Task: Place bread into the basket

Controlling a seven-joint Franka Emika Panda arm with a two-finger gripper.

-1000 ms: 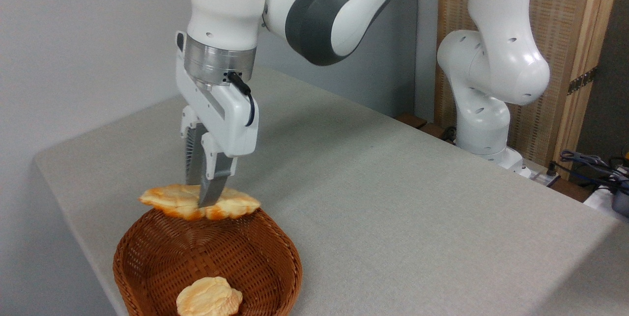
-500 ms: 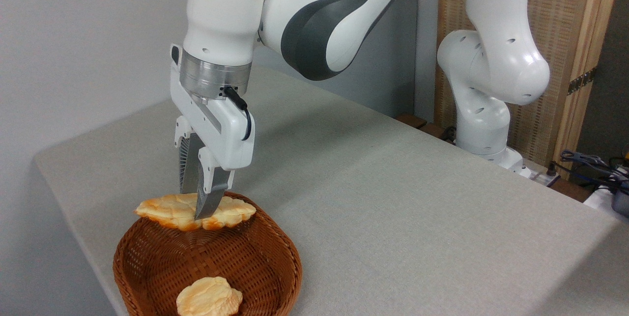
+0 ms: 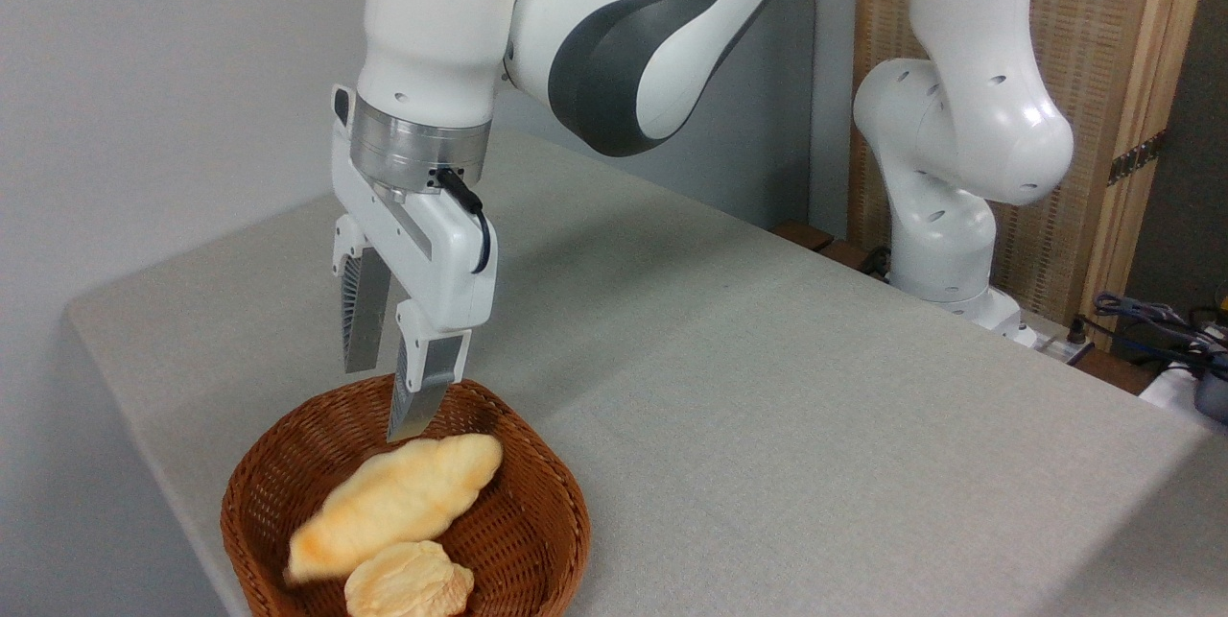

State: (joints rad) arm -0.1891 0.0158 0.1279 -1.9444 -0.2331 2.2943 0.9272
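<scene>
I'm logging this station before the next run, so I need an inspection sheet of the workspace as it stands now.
Surface: grey table, bare apart from the basket.
Job's things: bread lies tilted inside the basket, blurred, one end near the rim.
Clutter: small bun in the basket, beside the bread.
Tool: tool open above the basket, holding nothing.
Cables: black cable on the tool's body; loose cables at the right edge.
Surroundings: arm base behind the table; wooden panel; grey wall.
</scene>
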